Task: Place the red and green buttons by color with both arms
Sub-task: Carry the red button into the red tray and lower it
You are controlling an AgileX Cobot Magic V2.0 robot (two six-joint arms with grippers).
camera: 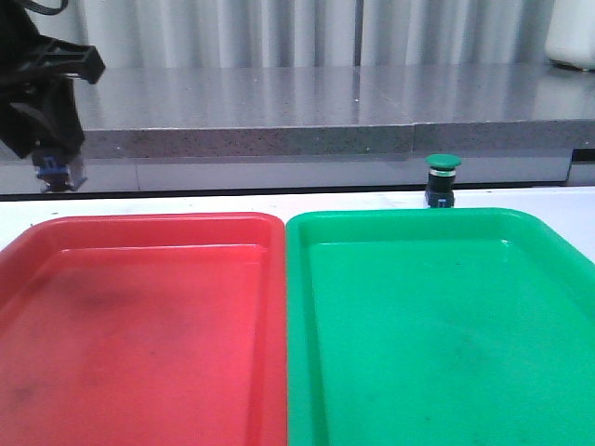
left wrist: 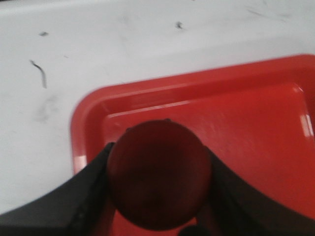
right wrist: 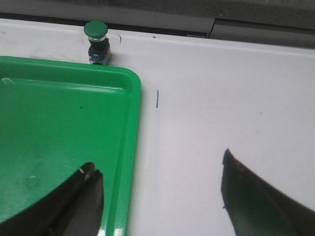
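Note:
My left gripper [left wrist: 158, 162] is shut on the red button [left wrist: 158, 174], whose dull red cap fills the space between the fingers above a corner of the red tray [left wrist: 236, 113]. In the front view that gripper [camera: 58, 177] hangs at the far left, above and behind the red tray [camera: 139, 316], with the button's blue base [camera: 56, 173] showing under it. The green button [camera: 442, 178] stands upright on the white table just behind the green tray [camera: 437, 325]. My right gripper [right wrist: 160, 169] is open with nothing in it, over the green tray's edge [right wrist: 133, 147], well short of the green button [right wrist: 96, 40].
The two trays lie side by side and touch in the middle. A grey ledge [camera: 279, 139] runs along the back of the table. White tabletop [right wrist: 221, 98] lies to the side of the green tray.

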